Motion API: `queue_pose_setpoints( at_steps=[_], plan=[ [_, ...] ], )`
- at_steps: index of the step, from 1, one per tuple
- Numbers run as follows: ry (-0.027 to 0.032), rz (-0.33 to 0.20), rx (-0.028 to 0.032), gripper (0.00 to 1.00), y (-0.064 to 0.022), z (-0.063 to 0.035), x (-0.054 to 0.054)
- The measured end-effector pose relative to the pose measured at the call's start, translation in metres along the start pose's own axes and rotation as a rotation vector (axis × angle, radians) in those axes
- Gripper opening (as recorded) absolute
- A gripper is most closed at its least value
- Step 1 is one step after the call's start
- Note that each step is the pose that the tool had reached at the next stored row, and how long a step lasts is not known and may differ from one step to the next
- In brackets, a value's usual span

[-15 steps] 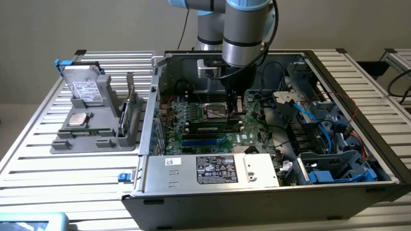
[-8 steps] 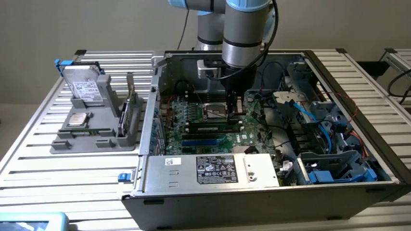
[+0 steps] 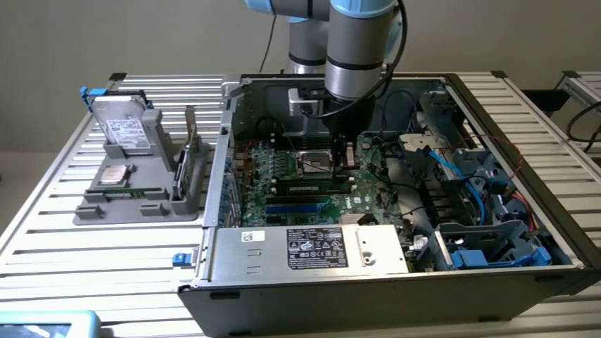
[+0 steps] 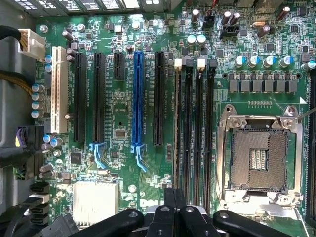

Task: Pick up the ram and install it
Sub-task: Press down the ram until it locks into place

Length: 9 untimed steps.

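Observation:
The ram (image 4: 177, 128) stands edge-on in the memory slot nearest the black and blue expansion slots, and spans the slot's full length. In the exterior view the ram (image 3: 302, 189) is a dark stick with a pale label, lying just in front of the processor socket (image 3: 314, 163). My gripper (image 3: 343, 163) reaches down into the open computer case, over the end of the ram towards the exterior view's right. In the wrist view the gripper (image 4: 174, 195) has its black fingertips (image 4: 170, 197) closed together above that end. I cannot tell whether they touch the ram.
The empty processor socket (image 4: 259, 158) lies beside the memory slots, and three other slots (image 4: 200, 128) stand empty. Cables and drive cages (image 3: 488, 239) crowd the case towards the exterior view's right. Outside, a grey holder (image 3: 141, 208) carries a hard drive (image 3: 122, 127), a processor chip (image 3: 115, 174) and an upright card (image 3: 193, 165).

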State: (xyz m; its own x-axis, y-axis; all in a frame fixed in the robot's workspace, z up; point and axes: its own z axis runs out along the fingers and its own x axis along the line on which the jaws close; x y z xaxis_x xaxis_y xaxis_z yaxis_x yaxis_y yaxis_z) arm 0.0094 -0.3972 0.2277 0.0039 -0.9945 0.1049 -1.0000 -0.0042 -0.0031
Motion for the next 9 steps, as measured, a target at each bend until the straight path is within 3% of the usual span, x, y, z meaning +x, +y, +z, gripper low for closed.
queue_pose_setpoints(
  at_steps=[7,9],
  plan=[
    [-0.0006,0.0,-0.0001,0.11,0.0,0.0022,-0.0003],
    [-0.0026,0.0,-0.0006,0.11,0.0003,-0.0018,-0.0001]
  ],
)
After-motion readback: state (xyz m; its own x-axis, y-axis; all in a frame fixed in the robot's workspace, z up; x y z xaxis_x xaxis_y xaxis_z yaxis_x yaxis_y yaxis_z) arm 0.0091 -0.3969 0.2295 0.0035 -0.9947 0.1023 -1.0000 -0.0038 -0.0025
